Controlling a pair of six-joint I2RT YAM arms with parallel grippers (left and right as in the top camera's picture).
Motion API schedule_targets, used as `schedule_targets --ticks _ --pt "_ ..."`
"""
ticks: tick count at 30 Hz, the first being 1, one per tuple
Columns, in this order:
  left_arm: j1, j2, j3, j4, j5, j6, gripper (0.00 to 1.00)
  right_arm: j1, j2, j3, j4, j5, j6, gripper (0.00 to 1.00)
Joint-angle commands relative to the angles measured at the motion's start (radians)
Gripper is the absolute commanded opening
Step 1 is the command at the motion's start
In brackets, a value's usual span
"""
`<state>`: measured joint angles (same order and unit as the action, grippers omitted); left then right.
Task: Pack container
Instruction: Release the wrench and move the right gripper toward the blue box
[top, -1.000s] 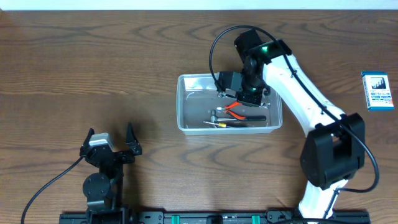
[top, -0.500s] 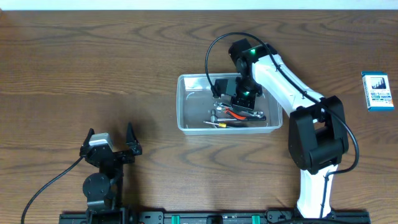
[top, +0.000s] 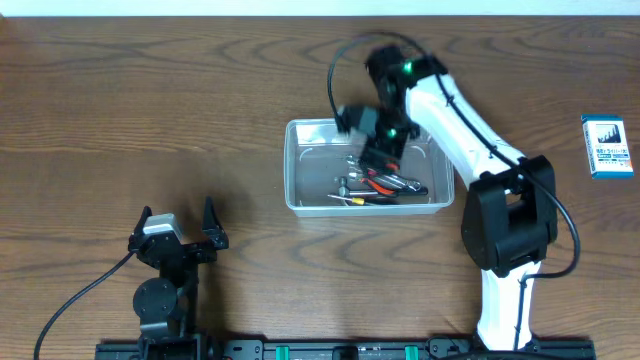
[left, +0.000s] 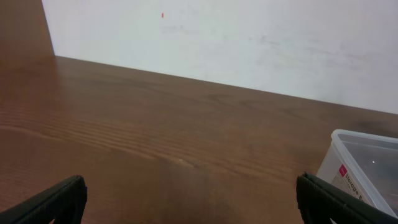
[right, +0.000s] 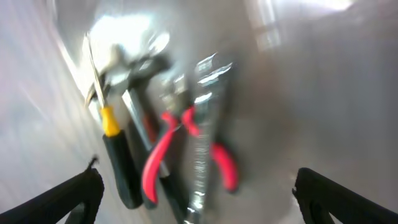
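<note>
Nearest the front edge of the tabletop (top: 150, 120), the left fingers (left: 56, 200) are parked and spread wide with nothing between them, exactly as a second ago. Beyond them, at mid-table, the container (top: 312, 172) sits where it did. It holds red-handled pliers (right: 154, 163), a screwdriver (right: 115, 155) with a yellow-and-black handle and a silver tool (right: 202, 143), all lying close together on its floor.

The change is above the container's far side. The right fingers (right: 339, 194) were nearly closed and low among the tools a second ago. Now they stand wide apart, empty, and the arm is blurred with motion as it lifts toward the far rim. My reading is that a tool has just been let go inside, probably the silver one. That item looks packed, and the arm is free to fetch another.

Well off to the right, a small blue-and-white box (top: 607, 146) lies on the tabletop, outside the container.
</note>
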<state>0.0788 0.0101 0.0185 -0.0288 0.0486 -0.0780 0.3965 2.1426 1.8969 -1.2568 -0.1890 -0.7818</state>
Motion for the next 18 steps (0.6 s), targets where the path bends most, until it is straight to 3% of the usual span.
schedule_targets --ticks 1,4,9,12,18 --pt "0.006 -0.006 -0.014 -0.041 -0.016 0.005 0.98 -0.019 -0.011 0.208 -0.035 0.085 0.196 0.99" --pt "0.006 -0.006 -0.014 -0.041 -0.016 0.005 0.98 -0.061 -0.011 0.42 -0.143 0.262 0.307 0.99" --pt "0.006 -0.006 -0.014 -0.041 -0.016 0.005 0.98 -0.153 -0.011 0.687 -0.391 0.393 0.333 0.99" --pt "0.006 -0.006 -0.014 -0.041 -0.016 0.005 0.98 -0.222 -0.044 0.719 -0.442 0.247 0.338 0.99" --pt "0.006 -0.006 -0.014 -0.041 -0.016 0.005 0.98 -0.382 -0.083 0.719 -0.441 0.339 0.483 0.99"
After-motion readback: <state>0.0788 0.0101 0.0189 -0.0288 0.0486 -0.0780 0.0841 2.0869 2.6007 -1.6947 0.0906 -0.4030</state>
